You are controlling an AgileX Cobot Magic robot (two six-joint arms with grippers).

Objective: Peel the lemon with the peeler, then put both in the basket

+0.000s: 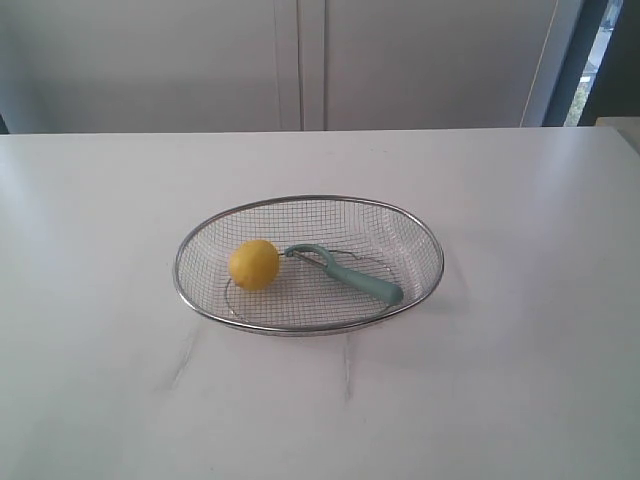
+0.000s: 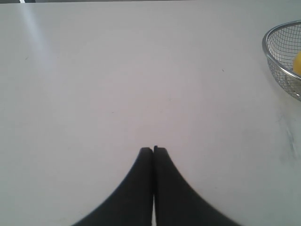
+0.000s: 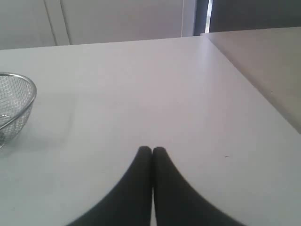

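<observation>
The silver wire basket (image 1: 420, 235) stands in the middle of the white table. Inside it the yellow lemon (image 1: 254, 264) lies on the left, and the teal-green peeler (image 1: 352, 277) lies beside it, its looped head toward the lemon. In the left wrist view my left gripper (image 2: 153, 149) is shut and holds nothing, over bare table, with the basket's rim (image 2: 266, 52) and a sliver of lemon (image 2: 297, 63) at the picture's edge. My right gripper (image 3: 152, 149) is shut and empty too, away from the basket (image 3: 29, 84). Neither gripper shows in the exterior view.
The white table (image 1: 520, 380) spreads wide on all sides of the basket. Pale cabinet doors (image 1: 300, 60) stand behind its far edge. In the right wrist view a table edge (image 3: 254, 87) runs along one side, with a lower surface beyond it.
</observation>
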